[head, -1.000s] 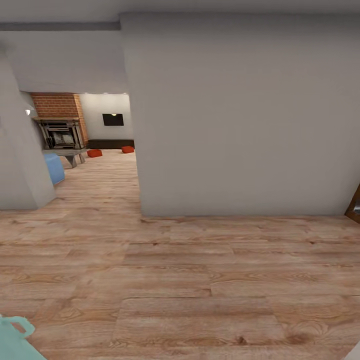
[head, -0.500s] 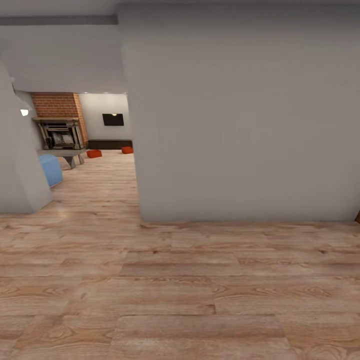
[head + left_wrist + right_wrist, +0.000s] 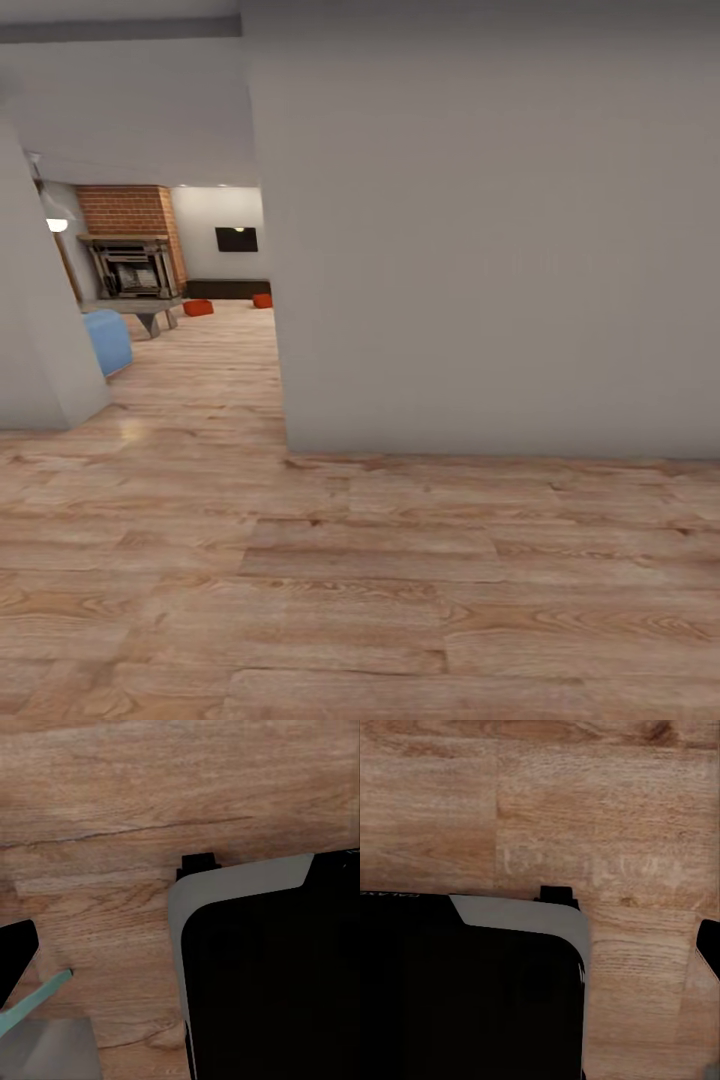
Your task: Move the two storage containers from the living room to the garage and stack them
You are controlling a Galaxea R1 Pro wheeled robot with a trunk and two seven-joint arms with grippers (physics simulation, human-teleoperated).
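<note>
Neither claw's tips can be made out: both wrist views look down past the robot's dark base (image 3: 270,975) onto the wood-plank floor (image 3: 360,580), so whether they are released or clenched I cannot tell. A grey wall (image 3: 480,250) blocks most of the living room (image 3: 170,270). Far down the opening, the two storage containers (image 3: 198,308) (image 3: 262,300) sit apart on the planks beside the brick fireplace (image 3: 132,265), the right one cut off by the wall's edge.

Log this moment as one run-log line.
phase: in transit, wood-plank floor | two storage containers: far ahead near brick fireplace | wall: blocks right | carrying: nothing visible
</note>
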